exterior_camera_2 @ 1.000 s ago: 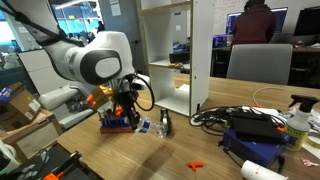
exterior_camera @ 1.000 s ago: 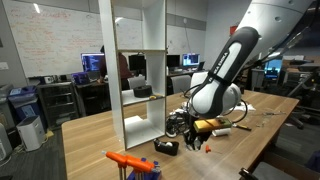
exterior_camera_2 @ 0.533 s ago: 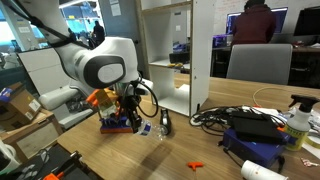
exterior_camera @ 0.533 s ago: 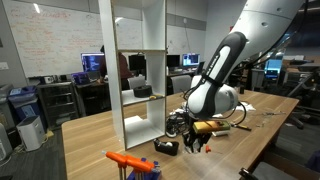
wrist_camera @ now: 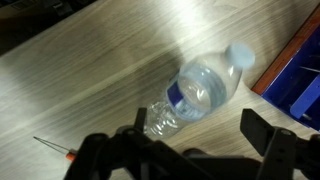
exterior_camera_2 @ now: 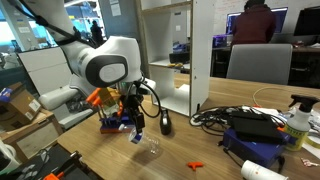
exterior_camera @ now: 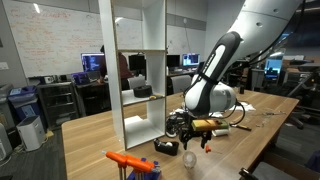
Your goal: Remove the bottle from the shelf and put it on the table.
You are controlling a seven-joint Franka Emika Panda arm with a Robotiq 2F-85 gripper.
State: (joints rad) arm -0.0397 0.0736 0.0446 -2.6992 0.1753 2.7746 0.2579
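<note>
Bottle (wrist_camera: 195,95): clear plastic, blue label band, white cap (wrist_camera: 238,55). Table (wrist_camera: 90,70): light-brown wood with a streaky grain. Shelf (exterior_camera: 105,70): plain white panels. My gripper (wrist_camera: 197,140): black. My arm (exterior_camera: 215,85): white and black. Bin (wrist_camera: 295,85) right of the bottle: blue. Tool (exterior_camera: 130,158) at the near table edge: orange. Cables (exterior_camera_2: 225,118) on the right in an exterior view: black.

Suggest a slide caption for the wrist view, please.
Open hand above a clear water bottle on the wooden table.
</note>
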